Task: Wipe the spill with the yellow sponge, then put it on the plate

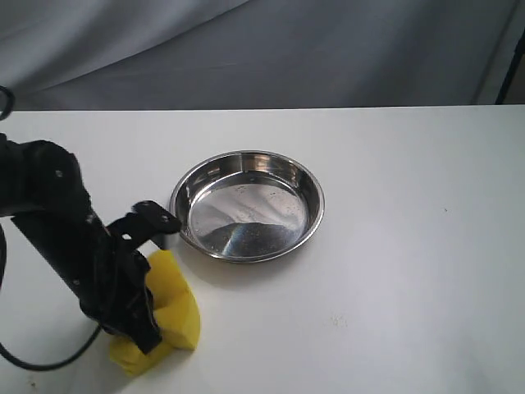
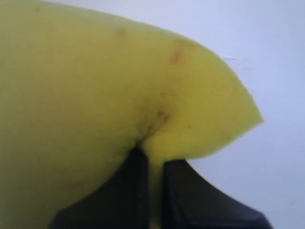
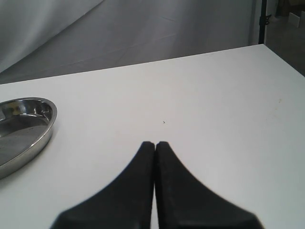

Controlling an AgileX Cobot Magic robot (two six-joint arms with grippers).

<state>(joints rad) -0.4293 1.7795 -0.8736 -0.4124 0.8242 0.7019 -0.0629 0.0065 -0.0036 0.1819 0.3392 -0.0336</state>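
**Yellow foam pinched in the left gripper, beside the plate**

White and matte, the table (image 1: 394, 246) runs back from the plate (image 1: 318, 205) to a grey cloth backdrop (image 1: 246, 49) hung in loose folds. A black stand (image 1: 513, 74) rises at the far right corner beyond the plate.

The plate sits flat near the table's middle, its steel bottom mirroring the cloth. On my exterior view the yellow sponge (image 1: 176, 304) is near the plate, left of it and closer to the camera, not touching it. The left gripper (image 2: 151, 164) is clamped on it, fingers squeezing a deep crease into the foam, which carries a few brownish flecks. The left arm (image 1: 74, 238) covers the sponge's left part, so I cannot tell whether it rests on the table. A black cable (image 1: 49, 361) loops under that arm.

The right gripper (image 3: 155, 145) has its fingers pressed together on nothing, above bare table, with the plate's rim at the edge of its camera.
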